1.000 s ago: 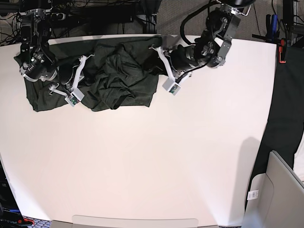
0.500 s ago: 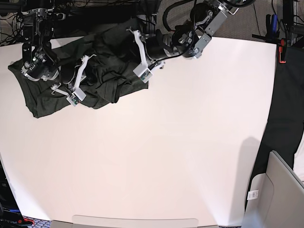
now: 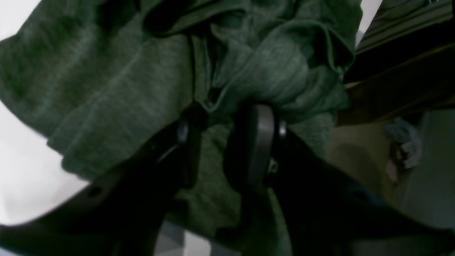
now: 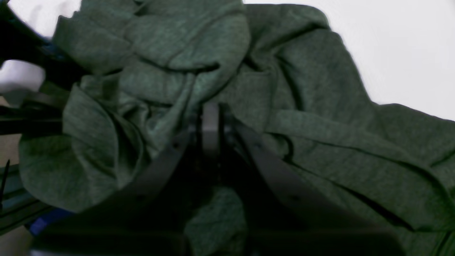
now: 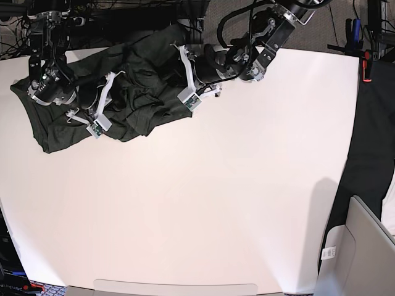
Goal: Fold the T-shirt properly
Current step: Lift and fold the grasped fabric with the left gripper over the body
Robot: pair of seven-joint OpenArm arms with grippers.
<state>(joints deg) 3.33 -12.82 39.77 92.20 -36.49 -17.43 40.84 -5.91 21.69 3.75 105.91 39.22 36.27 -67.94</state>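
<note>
The dark olive T-shirt lies bunched up at the back left of the white table, and its far folds reach the back edge. My left gripper sits at the shirt's right end. In the left wrist view the left gripper has its jaws apart, with a rolled fold of the T-shirt loose at the tips. My right gripper is held well above the table, over the shirt's left half. The right wrist view shows the right gripper shut over the T-shirt; whether cloth is pinched is hidden.
Cables and dark frames run behind the table's back edge, close to both arms. A grey seat or bin stands off the table's front right corner. Black fabric hangs along the right side.
My left arm dragged the shirt's right side leftward and backward, bunching it up. Its jaws have since parted and it has edged slightly right. The right arm has stayed put.
</note>
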